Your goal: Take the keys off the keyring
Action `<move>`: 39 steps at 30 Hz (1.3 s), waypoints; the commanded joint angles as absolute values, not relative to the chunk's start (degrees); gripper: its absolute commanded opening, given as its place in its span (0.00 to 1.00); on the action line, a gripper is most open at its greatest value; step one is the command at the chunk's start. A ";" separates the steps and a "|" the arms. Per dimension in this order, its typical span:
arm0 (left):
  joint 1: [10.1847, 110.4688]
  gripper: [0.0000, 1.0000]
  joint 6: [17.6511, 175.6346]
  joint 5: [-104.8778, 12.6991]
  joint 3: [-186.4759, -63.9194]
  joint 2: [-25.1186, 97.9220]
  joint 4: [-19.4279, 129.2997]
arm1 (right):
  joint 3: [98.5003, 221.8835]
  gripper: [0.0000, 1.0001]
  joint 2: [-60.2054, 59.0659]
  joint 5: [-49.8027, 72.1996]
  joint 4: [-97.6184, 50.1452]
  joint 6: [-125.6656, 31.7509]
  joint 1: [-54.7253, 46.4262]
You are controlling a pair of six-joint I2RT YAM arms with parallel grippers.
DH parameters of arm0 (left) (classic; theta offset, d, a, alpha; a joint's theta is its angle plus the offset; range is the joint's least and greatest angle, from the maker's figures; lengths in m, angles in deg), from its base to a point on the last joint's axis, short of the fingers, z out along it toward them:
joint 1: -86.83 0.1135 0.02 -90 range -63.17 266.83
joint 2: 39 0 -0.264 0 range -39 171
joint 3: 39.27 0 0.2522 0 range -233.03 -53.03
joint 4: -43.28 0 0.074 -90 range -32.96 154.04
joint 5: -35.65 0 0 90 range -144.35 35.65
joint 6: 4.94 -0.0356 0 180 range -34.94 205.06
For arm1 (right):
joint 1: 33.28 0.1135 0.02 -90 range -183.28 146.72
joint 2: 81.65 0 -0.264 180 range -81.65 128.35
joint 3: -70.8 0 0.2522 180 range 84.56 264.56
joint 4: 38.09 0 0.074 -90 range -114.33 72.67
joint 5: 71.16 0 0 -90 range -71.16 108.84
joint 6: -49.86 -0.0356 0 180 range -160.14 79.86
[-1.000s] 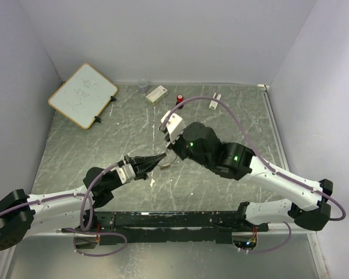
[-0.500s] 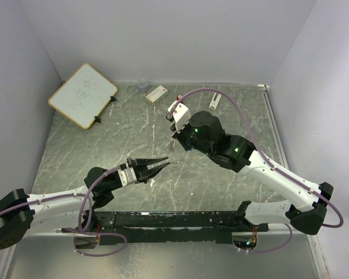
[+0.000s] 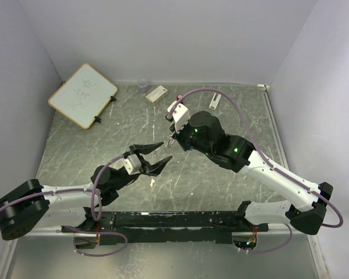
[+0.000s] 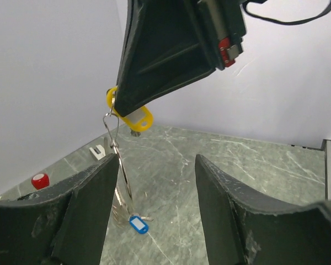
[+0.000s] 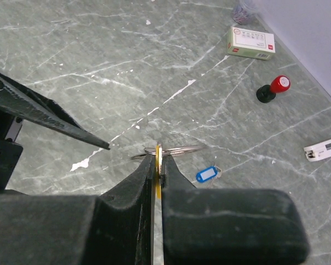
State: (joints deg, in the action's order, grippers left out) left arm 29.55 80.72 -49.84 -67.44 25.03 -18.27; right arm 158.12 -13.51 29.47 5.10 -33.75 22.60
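Veined grey tabletop (image 3: pixel 104 133) | right claw (image 5: pixel 157 158) clamped on yellow plastic key (image 4: pixel 137 118); wire keyring (image 4: pixel 120 163) dangling | left claw (image 3: pixel 166 150) apart

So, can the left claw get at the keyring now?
Probably yes: the left claw is open, and the keyring hangs free from the yellow tag pinched in the right claw, nothing between them.

The top camera looked down from behind over the whole table (image 3: pixel 75 151). The left wrist camera faced the right gripper (image 4: pixel 118 107) closely; the right wrist's looked down. Both showed the blue key (image 4: pixel 137 224).
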 commanded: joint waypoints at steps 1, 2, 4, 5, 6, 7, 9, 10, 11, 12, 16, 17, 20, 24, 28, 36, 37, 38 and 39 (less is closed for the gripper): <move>29.33 0.68 82.80 -54.37 -69.87 27.69 -23.64 | 157.87 0.00 -13.45 28.37 2.46 -34.41 22.28; 29.28 0.68 82.79 -54.68 -70.16 28.49 -24.07 | 157.78 0.00 -13.51 28.19 2.29 -34.54 22.27; 29.31 0.68 82.66 -55.24 -70.58 30.10 -25.51 | 157.56 0.00 -13.52 27.86 2.05 -34.68 22.27; 29.34 0.67 82.53 -55.37 -70.71 30.95 -26.48 | 157.45 0.00 -13.62 27.74 2.00 -34.77 22.27; 29.35 0.66 82.45 -56.01 -70.77 31.67 -27.73 | 157.27 0.00 -13.65 27.65 1.92 -34.80 22.27; 29.35 0.66 82.43 -56.67 -70.67 32.61 -28.93 | 157.20 0.00 -13.63 27.51 1.88 -34.94 22.27; 29.35 0.66 82.07 -57.79 -70.73 34.46 -31.78 | 157.03 0.00 -13.75 27.18 1.78 -35.09 22.33; 29.32 0.66 81.95 -58.29 -70.84 35.38 -32.84 | 156.99 0.00 -13.75 26.99 1.82 -35.15 22.35; 29.34 0.66 81.76 -58.50 -70.99 36.18 -33.57 | 156.98 0.00 -13.71 26.89 1.85 -35.21 22.40; 29.35 0.66 81.61 -58.64 -71.23 36.83 -33.96 | 157.05 0.00 -13.69 26.77 2.00 -35.25 22.36; 29.34 0.64 81.12 -59.12 -71.77 38.90 -35.52 | 156.99 0.00 -13.66 26.68 2.12 -35.38 22.38; 29.35 0.63 80.99 -59.49 -71.75 39.35 -36.36 | 156.98 0.00 -13.71 26.61 2.12 -35.40 22.36; 29.35 0.61 80.31 -60.31 -71.82 40.44 -38.10 | 156.81 0.00 -13.87 26.58 2.16 -35.46 22.43; 29.35 0.56 79.97 -60.08 -72.59 41.44 -38.58 | 156.56 0.00 -13.68 26.49 2.07 -35.55 22.45; 29.35 0.56 80.05 -60.25 -72.48 42.17 -40.34 | 156.39 0.00 -13.61 26.44 1.95 -35.63 22.45; 29.30 0.52 79.47 -61.21 -72.58 42.34 -41.44 | 156.49 0.00 -13.67 26.00 2.03 -35.73 22.45; 29.34 0.52 79.36 -61.40 -72.50 42.32 -41.79 | 156.43 0.00 -13.65 25.96 2.08 -35.67 22.51; 29.35 0.52 79.29 -61.53 -72.45 42.44 -42.25 | 156.37 0.00 -13.64 25.96 2.05 -35.78 22.58; 29.35 0.52 79.16 -61.71 -72.36 42.51 -42.70 | 156.30 0.00 -13.68 26.04 2.05 -35.82 22.56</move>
